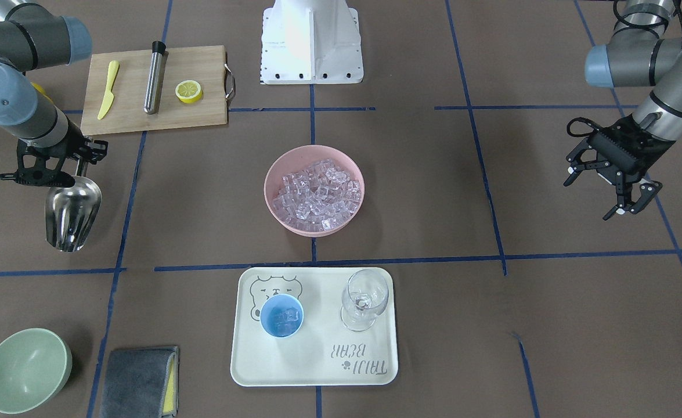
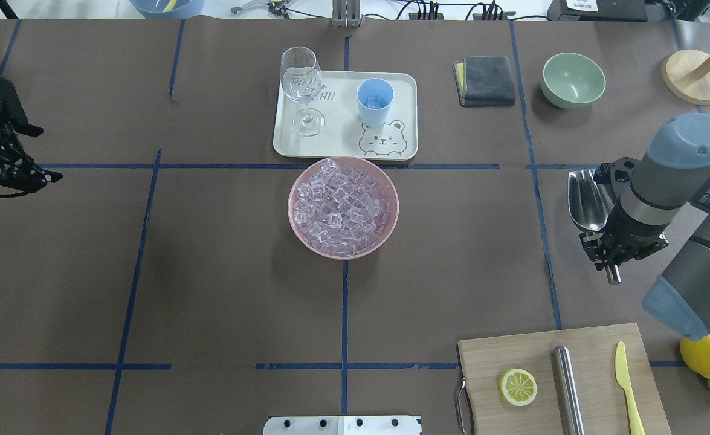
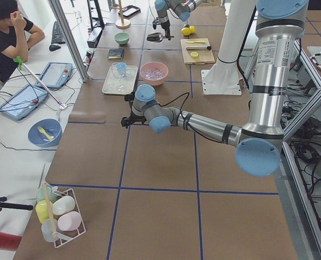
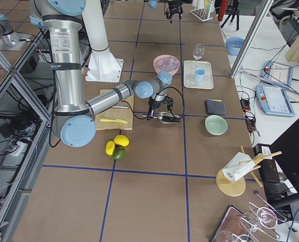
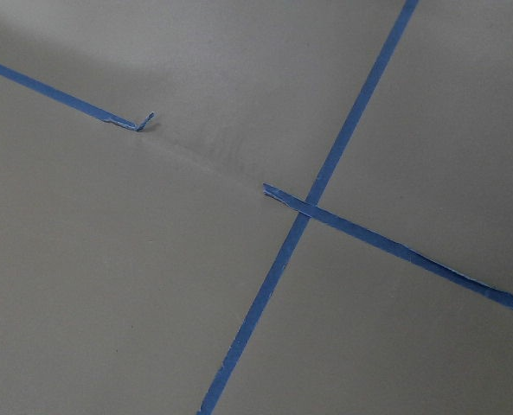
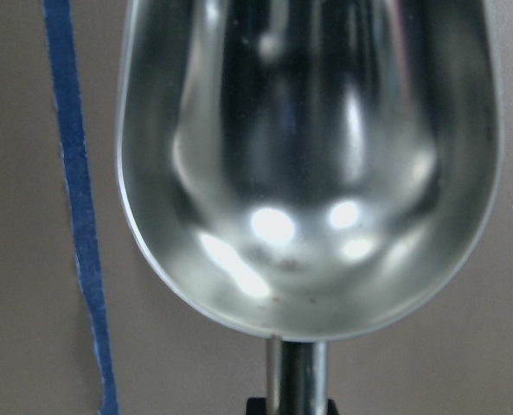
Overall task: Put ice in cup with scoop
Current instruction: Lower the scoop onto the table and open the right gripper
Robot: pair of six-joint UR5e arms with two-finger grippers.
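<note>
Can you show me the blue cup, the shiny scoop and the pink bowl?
cup (image 2: 374,115): overhead view, on its outer side wall.
scoop (image 1: 72,216): front-facing view, on its trough.
pink bowl (image 1: 314,231): front-facing view, on its near outer wall.

Table was lit brightly and evenly from above, soft pale shadows were cast on it under the arms, white glare spots were caught inside the shiny scoop, its near end was left blurry, robot base was washed out white
</note>
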